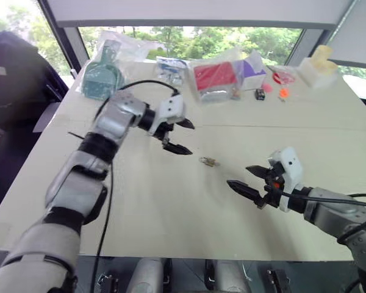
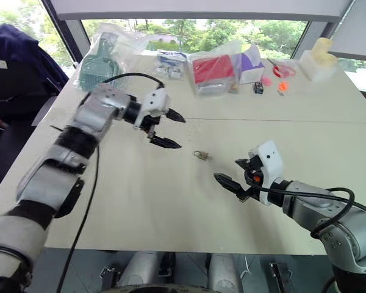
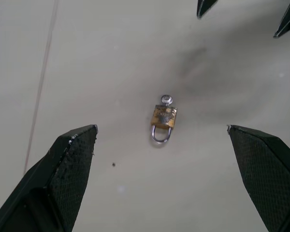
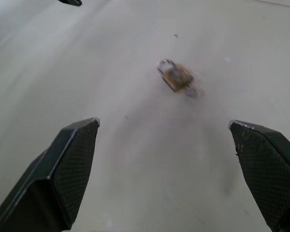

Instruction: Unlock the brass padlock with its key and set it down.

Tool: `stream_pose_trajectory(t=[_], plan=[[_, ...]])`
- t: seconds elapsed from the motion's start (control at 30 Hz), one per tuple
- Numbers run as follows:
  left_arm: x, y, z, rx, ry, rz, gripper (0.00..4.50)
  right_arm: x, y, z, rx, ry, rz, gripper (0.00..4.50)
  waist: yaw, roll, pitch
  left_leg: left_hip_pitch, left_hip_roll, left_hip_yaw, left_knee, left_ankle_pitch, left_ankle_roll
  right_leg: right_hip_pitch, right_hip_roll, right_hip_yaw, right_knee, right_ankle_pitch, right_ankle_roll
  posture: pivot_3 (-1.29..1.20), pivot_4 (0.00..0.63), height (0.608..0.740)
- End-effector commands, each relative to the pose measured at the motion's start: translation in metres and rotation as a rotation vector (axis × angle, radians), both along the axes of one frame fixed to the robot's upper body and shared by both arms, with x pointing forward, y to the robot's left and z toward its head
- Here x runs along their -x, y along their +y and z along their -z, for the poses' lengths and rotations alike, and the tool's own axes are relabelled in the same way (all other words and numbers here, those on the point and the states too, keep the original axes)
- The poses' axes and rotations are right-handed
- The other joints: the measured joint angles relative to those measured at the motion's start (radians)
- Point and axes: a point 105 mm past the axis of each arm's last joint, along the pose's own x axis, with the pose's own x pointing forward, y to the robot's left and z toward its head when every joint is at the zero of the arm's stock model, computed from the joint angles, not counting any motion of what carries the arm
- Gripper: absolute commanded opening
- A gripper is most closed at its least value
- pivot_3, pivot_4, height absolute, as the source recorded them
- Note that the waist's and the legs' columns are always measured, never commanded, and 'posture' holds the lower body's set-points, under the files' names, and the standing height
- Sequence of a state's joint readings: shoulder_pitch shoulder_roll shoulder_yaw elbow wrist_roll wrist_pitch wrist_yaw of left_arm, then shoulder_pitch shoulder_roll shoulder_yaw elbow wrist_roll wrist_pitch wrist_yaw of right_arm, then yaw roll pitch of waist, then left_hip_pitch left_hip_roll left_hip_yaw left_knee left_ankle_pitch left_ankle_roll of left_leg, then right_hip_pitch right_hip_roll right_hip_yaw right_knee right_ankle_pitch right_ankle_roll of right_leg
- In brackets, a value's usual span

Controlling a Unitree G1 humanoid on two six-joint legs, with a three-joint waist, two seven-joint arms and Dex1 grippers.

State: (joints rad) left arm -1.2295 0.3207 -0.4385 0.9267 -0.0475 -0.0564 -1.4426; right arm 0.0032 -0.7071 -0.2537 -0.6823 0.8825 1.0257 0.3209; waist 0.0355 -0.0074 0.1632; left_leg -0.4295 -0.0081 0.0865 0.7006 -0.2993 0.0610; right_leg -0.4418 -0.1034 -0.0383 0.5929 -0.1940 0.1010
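Table (image 1: 171,207), pale and wide, carries bagged items along its far edge. Left gripper (image 1: 178,135) and right gripper (image 1: 247,178) hover above it, both spread wide and empty. Between them lies the brass padlock (image 1: 209,161), untouched. The left wrist view shows the key (image 3: 166,100) seated in its base.

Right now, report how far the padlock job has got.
Done: nothing visible; the brass padlock lies flat on the table, shackle closed, with the key at its base.
In hand: nothing; the left tool and right tool hang open on either side of it.
Left: grasp, turn the key, set it down.
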Motion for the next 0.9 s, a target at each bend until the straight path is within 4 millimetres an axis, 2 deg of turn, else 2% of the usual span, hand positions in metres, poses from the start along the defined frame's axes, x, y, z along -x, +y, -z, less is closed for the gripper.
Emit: stream_pose_trajectory(t=[0.03, 0.2, 0.4, 0.6, 0.73, 0.9], plan=[[0.0, -0.024, 0.02, -0.138, -0.058, 0.072, 4.5, 0.003, 0.0, -0.01, 0.006, -0.078, 0.057, 4.47, 0.004, -0.001, 0.0, 0.0, 0.0, 0.0, 0.0, 0.0, 0.0, 0.0, 0.0, 0.0, 0.0, 0.0, 0.0, 0.0, 0.15, 0.74], [0.003, -0.048, 0.009, -0.135, -0.102, 0.123, 4.5, 0.008, 0.001, -0.013, -0.023, -0.115, 0.123, 4.47, 0.003, -0.003, 0.002, -0.002, 0.001, -0.001, 0.0, 0.0, 0.001, -0.002, 0.001, 0.0, 0.001, 0.0, 0.001, 0.0, 0.15, 0.74], [0.006, -0.059, 0.03, -0.259, -0.141, 0.144, 4.5, 0.005, 0.002, -0.02, -0.062, -0.156, 0.155, 4.47, 0.004, -0.002, 0.001, 0.001, 0.002, -0.002, 0.001, 0.0, 0.001, 0.001, 0.001, -0.001, 0.002, 0.0, 0.001, 0.0, 0.15, 0.74], [-0.002, -0.057, 0.044, -0.324, -0.112, 0.022, 4.5, 0.005, 0.004, -0.02, -0.083, -0.167, 0.195, 4.47, 0.003, -0.002, 0.001, 0.0, 0.002, -0.002, 0.001, 0.0, 0.001, 0.0, 0.001, -0.001, 0.002, 0.0, 0.001, 0.0, 0.15, 0.74], [-0.009, -0.048, 0.052, -0.389, -0.128, -0.043, 4.5, 0.011, 0.007, -0.017, -0.105, -0.168, 0.232, 4.47, 0.005, -0.002, 0.001, 0.0, 0.002, -0.003, 0.001, 0.0, 0.001, 0.0, 0.001, -0.001, 0.003, 0.001, 0.003, 0.0, 0.15, 0.74], [-0.007, -0.052, 0.059, -0.388, -0.105, -0.055, 4.5, 0.021, 0.014, -0.013, -0.122, -0.156, 0.259, 4.47, 0.004, -0.002, 0.001, 0.002, 0.002, -0.003, 0.002, 0.0, 0.001, 0.002, 0.001, -0.002, 0.003, 0.0, 0.001, 0.0, 0.15, 0.74]])
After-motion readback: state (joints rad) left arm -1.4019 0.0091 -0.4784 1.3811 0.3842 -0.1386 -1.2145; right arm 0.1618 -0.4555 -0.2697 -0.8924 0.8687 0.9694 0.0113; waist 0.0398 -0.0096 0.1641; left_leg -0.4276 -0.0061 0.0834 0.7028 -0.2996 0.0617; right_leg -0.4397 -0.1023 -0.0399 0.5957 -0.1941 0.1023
